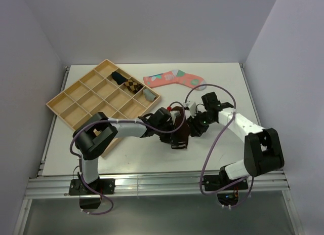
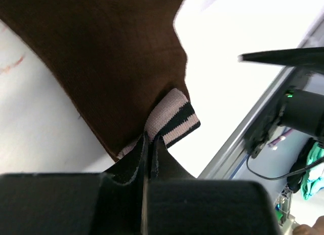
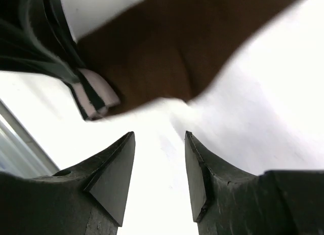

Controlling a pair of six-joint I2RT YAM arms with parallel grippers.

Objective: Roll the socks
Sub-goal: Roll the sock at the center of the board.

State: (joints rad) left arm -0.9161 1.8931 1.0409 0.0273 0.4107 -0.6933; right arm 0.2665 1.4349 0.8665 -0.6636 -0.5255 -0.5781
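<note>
The dark brown sock lies on the white table between my two grippers. My left gripper is shut on its white-striped cuff, with the brown fabric spreading out beyond the fingertips. My right gripper is open and empty, just right of the sock. In the right wrist view the sock and its cuff lie a little beyond the open gripper. A small grey sock sits in a tray compartment.
A wooden compartment tray stands at the back left and also holds a dark sock roll and a checked one. A pink sock with teal patches lies at the back centre. The table's front rail is close by.
</note>
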